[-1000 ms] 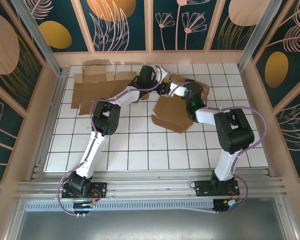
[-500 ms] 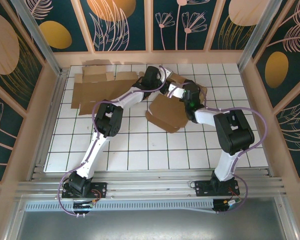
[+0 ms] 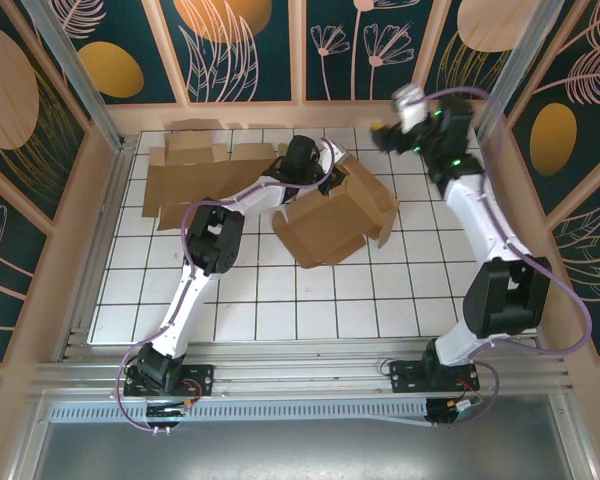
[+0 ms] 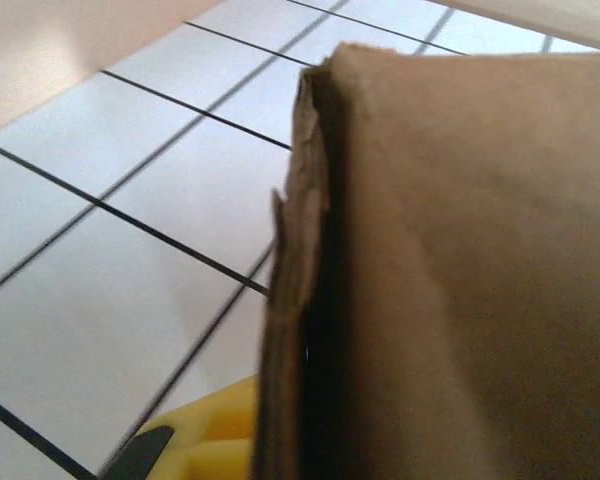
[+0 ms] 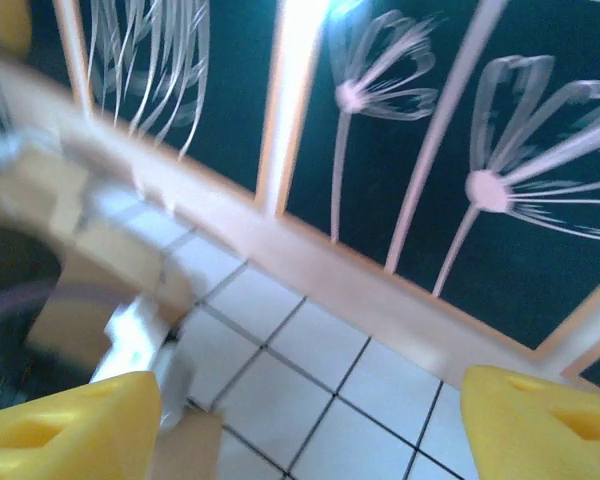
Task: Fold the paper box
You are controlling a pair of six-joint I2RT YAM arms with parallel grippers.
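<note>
Top external view: the paper box (image 3: 335,215) sits partly folded near the middle of the white tiled counter (image 3: 280,300), a little toward the far side. Its walls stand up around an open cavity, and 1 flap sticks out on its right side. The left arm (image 3: 250,195) stretches from its base diagonally across the counter, and its wrist ends right at the far left edge of the box. Flat cardboard sheets (image 3: 195,170) lie at the far left of the counter, beside that arm and apart from the box.

Left wrist view: the left fingers (image 4: 210,445) are closed on the box. 1 yellow pad shows at the bottom edge, pressed against the left face of a brown cardboard wall (image 4: 460,270) that takes up the right half of the picture. The other pad is hidden behind the cardboard. The layered edge of the wall runs up the middle, with counter tiles beyond it on the left.

The right arm (image 3: 480,210) reaches up toward the far right corner, its end blurred near the back wall and well apart from the box.

Right wrist view: the right fingers (image 5: 70,425) stand wide apart with nothing between them, only tiles and the flowered back wall (image 5: 400,180). The left part of this picture is blurred.
</note>
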